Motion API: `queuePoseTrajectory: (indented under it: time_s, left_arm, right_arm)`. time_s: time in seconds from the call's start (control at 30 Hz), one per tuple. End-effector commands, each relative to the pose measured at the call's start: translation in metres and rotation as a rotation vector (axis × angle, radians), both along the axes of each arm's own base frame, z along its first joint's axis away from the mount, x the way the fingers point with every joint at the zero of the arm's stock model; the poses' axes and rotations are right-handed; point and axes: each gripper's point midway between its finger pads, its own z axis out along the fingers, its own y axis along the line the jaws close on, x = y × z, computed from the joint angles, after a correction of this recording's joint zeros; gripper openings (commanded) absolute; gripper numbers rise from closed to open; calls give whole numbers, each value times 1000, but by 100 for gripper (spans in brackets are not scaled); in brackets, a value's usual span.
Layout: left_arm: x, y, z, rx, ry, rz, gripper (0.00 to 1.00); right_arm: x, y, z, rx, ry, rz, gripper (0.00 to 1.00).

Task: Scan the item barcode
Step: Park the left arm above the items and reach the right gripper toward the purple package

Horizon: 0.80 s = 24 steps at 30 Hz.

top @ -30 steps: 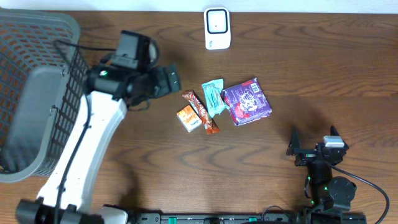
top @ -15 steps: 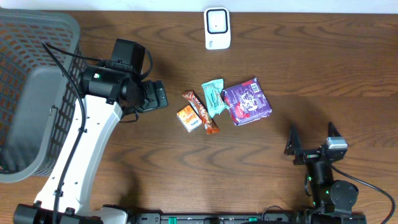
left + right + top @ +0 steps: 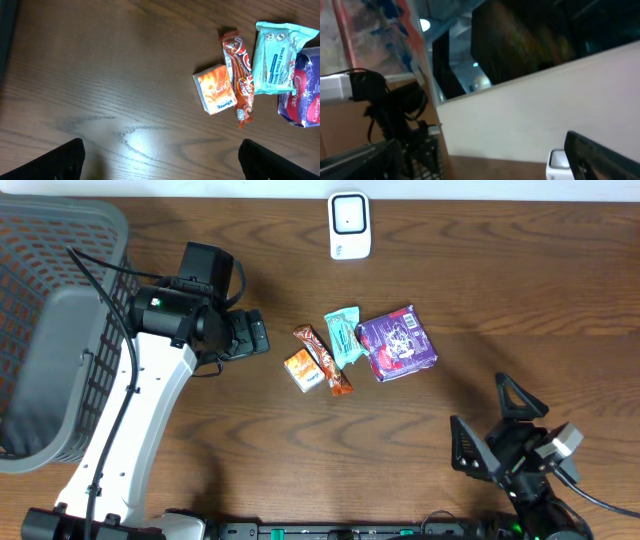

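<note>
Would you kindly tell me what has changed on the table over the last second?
The left end effector pulled back from the goods, toward the robot's base, then stopped. The right end effector swivelled and tilted, its open fingers now angled roughly toward them. Nothing was gripped or released. The orange box, red bar, teal packet, purple pack, scanner and basket stayed put.

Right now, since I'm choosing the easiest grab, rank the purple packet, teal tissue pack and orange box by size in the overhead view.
1. purple packet
2. teal tissue pack
3. orange box, clearly smaller than the tissue pack

All lie flat, so nearness doesn't skew this.
</note>
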Motion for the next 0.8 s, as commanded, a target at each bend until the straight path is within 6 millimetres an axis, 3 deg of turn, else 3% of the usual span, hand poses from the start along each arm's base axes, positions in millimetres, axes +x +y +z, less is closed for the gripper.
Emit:
queuePoseTrajectory:
  time_s: [0.0,0.13,0.3,0.4,0.43,0.57,0.67,0.77]
  left_arm:
    - [2,3,0,21,-1,-8,98]
    - [2,3,0,21,-1,-8,98]
    - [2,3,0,21,-1,-8,98]
    - [2,3,0,21,-1,-8,98]
    - [2,3,0,21,-1,-8,98]
    - [2,3,0,21,-1,-8,98]
    - [2,3,0,21,-1,-8,98]
    - [2,3,0,21,-1,-8,98]
  right_arm:
    - [0,2,29,-71,23,-24,99]
    - [19,14,39,-278,190,12,99]
    - [44,30,30,-439,508,240,99]
    - [50,38,30,-413,646,360,99]
    - [48,49,40,-352,675,502,99]
    - [51,61,44,-262,696,694,99]
    - [60,68,33,-255,756,716,99]
    - [78,77,0,-321,914,545,99]
